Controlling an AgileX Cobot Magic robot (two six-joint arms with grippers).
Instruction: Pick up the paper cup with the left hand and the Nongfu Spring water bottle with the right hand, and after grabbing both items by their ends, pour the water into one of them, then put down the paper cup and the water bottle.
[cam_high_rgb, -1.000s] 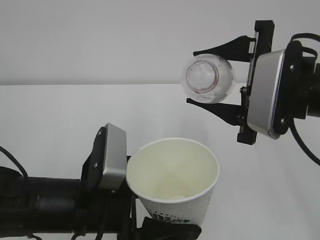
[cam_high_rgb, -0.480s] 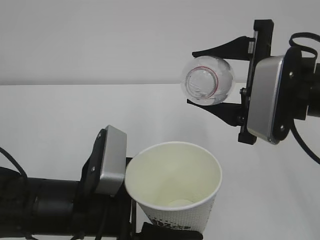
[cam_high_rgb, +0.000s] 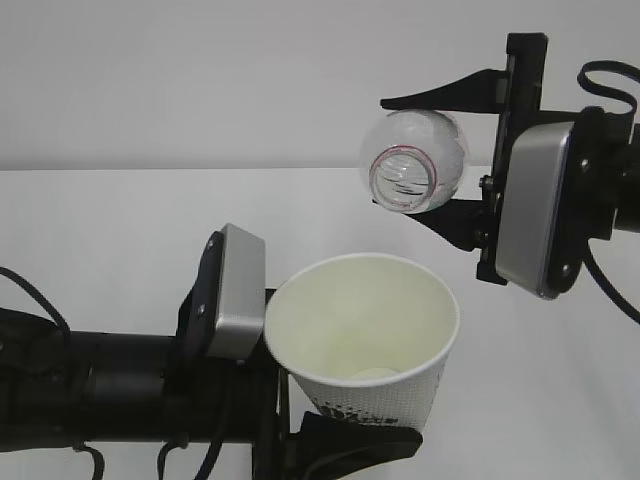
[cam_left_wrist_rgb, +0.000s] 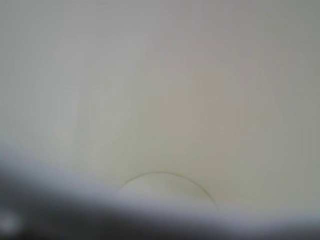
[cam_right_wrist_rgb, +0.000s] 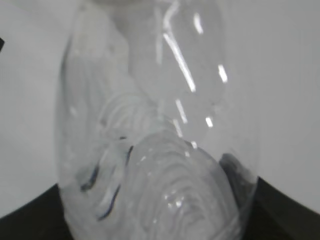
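Note:
The white paper cup (cam_high_rgb: 362, 330) is held upright low in the exterior view, cream inside showing, with my left gripper (cam_high_rgb: 345, 432) shut on its base. The left wrist view shows only the cup's inside (cam_left_wrist_rgb: 160, 100). Above and to the right, the clear Nongfu Spring water bottle (cam_high_rgb: 415, 160) lies tipped. Its red-ringed mouth (cam_high_rgb: 403, 181) points forward and down, just above the cup's far rim. My right gripper (cam_high_rgb: 396, 158) is shut on the bottle from above and below. The bottle (cam_right_wrist_rgb: 160, 130) fills the right wrist view. I see no stream of water, and cannot tell whether either vessel holds any.
A white table (cam_high_rgb: 120, 230) stretches below both arms, with a plain grey wall behind it. The left arm's black body (cam_high_rgb: 110, 395) lies along the bottom left. The right wrist's grey plate (cam_high_rgb: 535, 205) and cable stand at the right edge.
The cup and left arm have shifted right and slightly up, under the bottle. The bottle has tipped further, its mouth dropping towards the cup's rim.

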